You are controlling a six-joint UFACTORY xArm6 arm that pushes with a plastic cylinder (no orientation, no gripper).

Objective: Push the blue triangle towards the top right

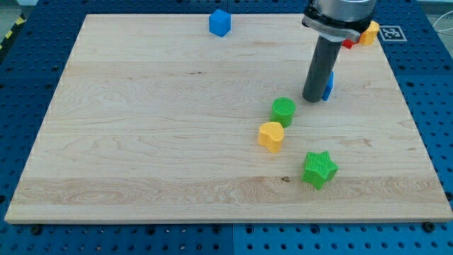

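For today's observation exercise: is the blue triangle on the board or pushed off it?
On the board: the blue triangle shows behind my tip, over the wooden board.

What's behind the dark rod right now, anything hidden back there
A sliver of the blue triangle shows at the rod's right edge, just above my tip; the rest is covered, so contact cannot be confirmed. Near the arm at the top sit an orange block and a bit of red.

Wooden board (141, 142) carries a blue cube (220, 23), green cylinder (283, 111), yellow heart (270, 136), green star (319, 168), blue triangle (328, 85), orange block (368, 32).
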